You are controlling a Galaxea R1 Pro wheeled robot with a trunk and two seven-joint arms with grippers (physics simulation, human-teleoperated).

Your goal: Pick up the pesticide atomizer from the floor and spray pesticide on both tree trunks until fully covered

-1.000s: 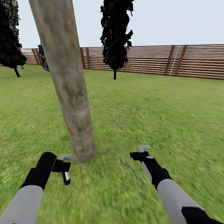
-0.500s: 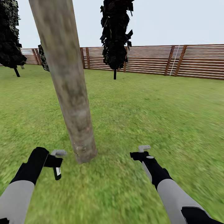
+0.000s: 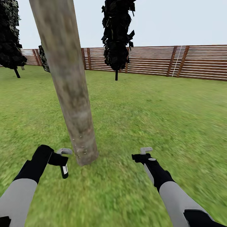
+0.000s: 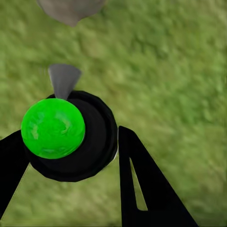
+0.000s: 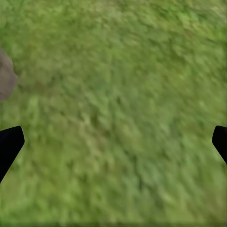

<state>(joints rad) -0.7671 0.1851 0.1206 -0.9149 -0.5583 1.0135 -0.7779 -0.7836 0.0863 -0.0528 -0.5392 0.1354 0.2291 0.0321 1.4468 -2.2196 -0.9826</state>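
Pesticide atomizer (image 3: 64,169): small black sprayer with a white patch, held in the left gripper (image 3: 61,159) at about 7 o'clock in the head view, just above the lawn (image 3: 142,113). In the left wrist view the atomizer (image 4: 71,135) appears end-on as a black round body with a bright green cap, sitting between the two black fingers (image 4: 142,184), which pinch it from either side.

Long axis: in the head view the body hangs roughly downward from the gripper, its lower end toward the grass. A grey wedge at its far edge in the wrist view may be the nozzle; if so, it points toward the tree trunk. This cannot be confirmed.

Tree trunk (image 3: 67,82): thick mottled beige-grey column rising from grass at 6–7 o'clock to the top edge at 11 o'clock. Its base lies just beside the atomizer, at 2–3 o'clock from the left gripper. A few pale specks show on the lowest bark. The left arm is clearly the nearer.

Right gripper (image 3: 143,153): at 5 o'clock, over bare grass, well apart from the trunk; its fingers (image 5: 9,144) stand spread wide, nothing between them.

Surroundings: brown slat fence (image 3: 189,61) across the far edge; black conifer (image 3: 117,34) at 12 o'clock.
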